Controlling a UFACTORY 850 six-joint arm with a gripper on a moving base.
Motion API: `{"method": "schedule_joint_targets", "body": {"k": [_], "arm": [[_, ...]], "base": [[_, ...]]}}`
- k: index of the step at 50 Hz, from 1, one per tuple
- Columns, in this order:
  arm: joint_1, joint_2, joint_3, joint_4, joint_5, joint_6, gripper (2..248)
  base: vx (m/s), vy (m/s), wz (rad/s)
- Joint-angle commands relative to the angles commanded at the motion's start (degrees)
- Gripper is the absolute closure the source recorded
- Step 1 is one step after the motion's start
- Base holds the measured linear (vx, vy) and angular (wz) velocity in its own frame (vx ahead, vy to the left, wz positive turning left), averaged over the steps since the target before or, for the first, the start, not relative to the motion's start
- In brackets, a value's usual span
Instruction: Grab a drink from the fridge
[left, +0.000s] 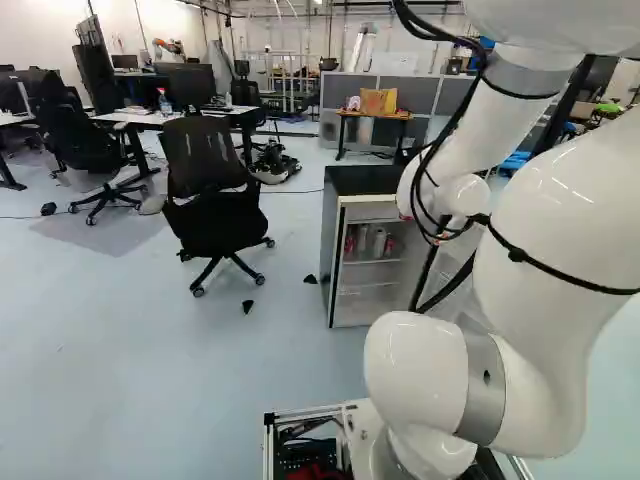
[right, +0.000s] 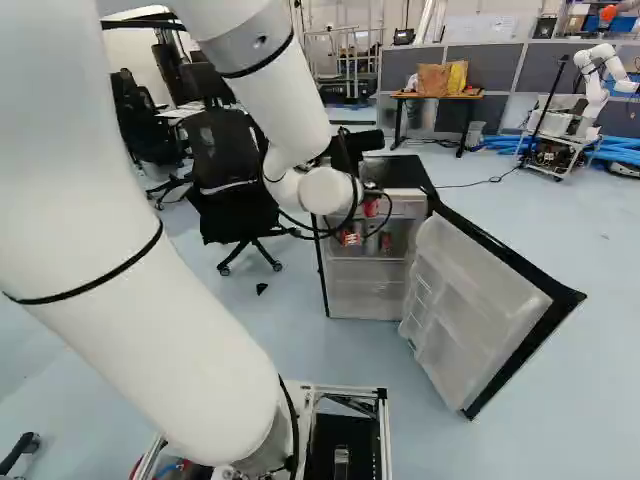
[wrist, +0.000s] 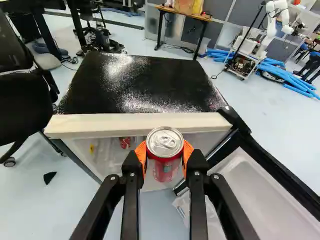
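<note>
In the right base view my gripper (right: 372, 190) is partly hidden by the wrist, near the top of the fridge's open front. The wrist view shows the gripper (wrist: 165, 152) shut on a red can with a silver lid (wrist: 165, 167), an orange pad on either side. The can is upright, just in front of the fridge's pale top edge (wrist: 135, 123). The fridge door (right: 478, 305) stands wide open. Inside the fridge, red cans (right: 350, 237) stand on a shelf, with a silver one beside red in the left base view (left: 379, 242).
An office chair (left: 205, 190) stands left of the fridge. Behind the fridge are a small wooden table (right: 435, 96) and grey partitions. Another robot (right: 590, 85) stands at the far right beside blue tubes. The open door reaches out toward the base's right side.
</note>
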Motion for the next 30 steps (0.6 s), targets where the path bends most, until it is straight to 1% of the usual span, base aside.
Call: {"method": "schedule_joint_targets", "body": {"k": [13,30], "arm": [[0.87,-0.85,-2.76,1.42,-1.32,0.0,157],[1.94,-2.12,-6.46,4.07,-3.05,0.0,157]], "base": [[0.0,0.0,0.0],[0.0,0.0,0.0]]}}
